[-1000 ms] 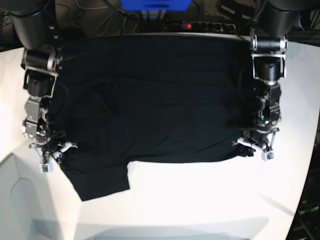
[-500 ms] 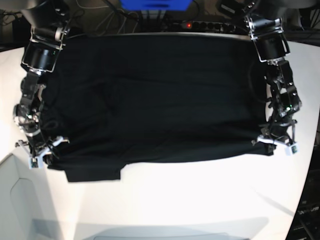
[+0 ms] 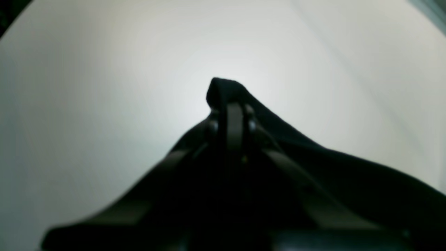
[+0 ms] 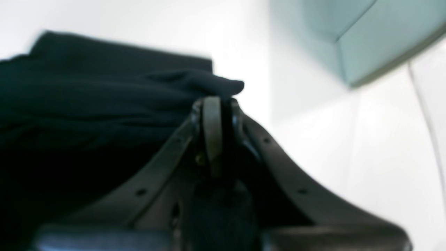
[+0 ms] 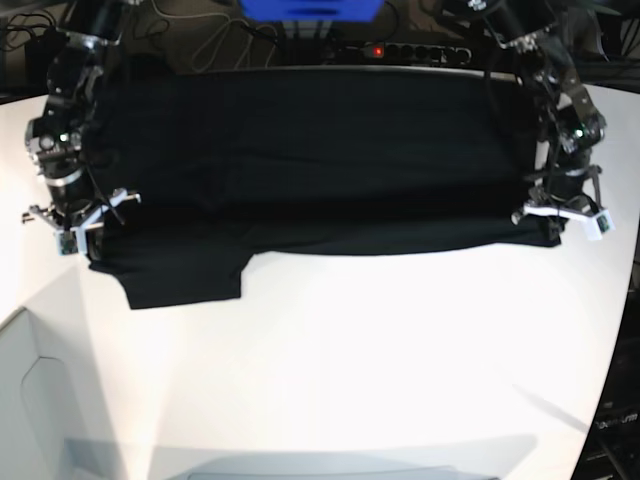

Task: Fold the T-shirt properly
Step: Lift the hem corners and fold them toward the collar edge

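The black T-shirt (image 5: 300, 160) is stretched wide across the back half of the white table (image 5: 380, 360), with one sleeve (image 5: 185, 275) hanging toward the front at the left. My left gripper (image 5: 556, 226) is at the base view's right, shut on the shirt's front corner. In the left wrist view its fingers (image 3: 234, 115) pinch a peak of black T-shirt cloth (image 3: 348, 174) above the table. My right gripper (image 5: 84, 226) is at the left, shut on the opposite corner. The right wrist view shows those jaws (image 4: 213, 104) clamped on bunched T-shirt cloth (image 4: 87, 97).
A blue box (image 5: 310, 8) and a power strip (image 5: 400, 50) with cables lie behind the table's back edge. A raised pale panel (image 5: 40, 400) sits at the front left corner, and it appears as a pale teal block (image 4: 366, 35) in the right wrist view.
Both grippers have moved toward the back of the table and further apart, carrying the shirt's front edge with them. The cloth is now pulled tauter and the sleeve has slid back.
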Available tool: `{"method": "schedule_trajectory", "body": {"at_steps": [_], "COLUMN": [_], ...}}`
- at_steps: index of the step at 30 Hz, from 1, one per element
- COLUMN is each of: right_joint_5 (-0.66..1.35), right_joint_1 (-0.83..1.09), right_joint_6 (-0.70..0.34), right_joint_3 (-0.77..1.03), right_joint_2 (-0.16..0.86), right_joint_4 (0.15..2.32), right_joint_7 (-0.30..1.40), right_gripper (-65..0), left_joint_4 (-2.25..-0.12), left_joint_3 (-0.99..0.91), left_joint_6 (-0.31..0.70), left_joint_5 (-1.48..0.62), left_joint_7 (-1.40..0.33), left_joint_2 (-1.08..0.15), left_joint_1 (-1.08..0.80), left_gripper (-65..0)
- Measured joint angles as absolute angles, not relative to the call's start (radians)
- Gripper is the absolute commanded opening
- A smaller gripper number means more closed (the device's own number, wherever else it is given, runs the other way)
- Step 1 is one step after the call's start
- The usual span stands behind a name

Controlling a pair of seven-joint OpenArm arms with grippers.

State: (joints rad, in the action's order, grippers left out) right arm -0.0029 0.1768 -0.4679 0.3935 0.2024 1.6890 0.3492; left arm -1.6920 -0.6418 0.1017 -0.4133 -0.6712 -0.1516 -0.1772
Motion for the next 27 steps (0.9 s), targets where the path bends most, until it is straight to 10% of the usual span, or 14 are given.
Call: {"method": "schedule_trajectory", "body": {"at_steps": [10, 17, 27], "right_joint_5": [-0.002, -0.004, -0.001], "right_joint_1": [0.198, 0.209, 0.234], "right_joint_6": [-0.467, -0.467, -0.467], "right_joint_3": [0.391, 0.388, 0.39], "right_joint_2": [0.206, 0.21, 0.181], "right_joint_4": [1.594, 1.599, 1.742], "right_joint_7": [0.347, 0.344, 0.342], "right_gripper": [-65.0, -39.1, -28.8], "left_joint_4": [-1.656, -1.609, -1.646], "left_joint_3": [-0.638, -0.638, -0.642], "left_joint_6": [0.101, 0.101, 0.101], "left_joint_5": [-0.413, -0.416, -0.415], "left_joint_7": [-0.669, -0.67, -0.67], "left_joint_2": [-0.117, -0.117, -0.119], "left_joint_1": [-0.224, -0.225, -0.25], "left_gripper": [-64.5, -63.4, -39.4]}}
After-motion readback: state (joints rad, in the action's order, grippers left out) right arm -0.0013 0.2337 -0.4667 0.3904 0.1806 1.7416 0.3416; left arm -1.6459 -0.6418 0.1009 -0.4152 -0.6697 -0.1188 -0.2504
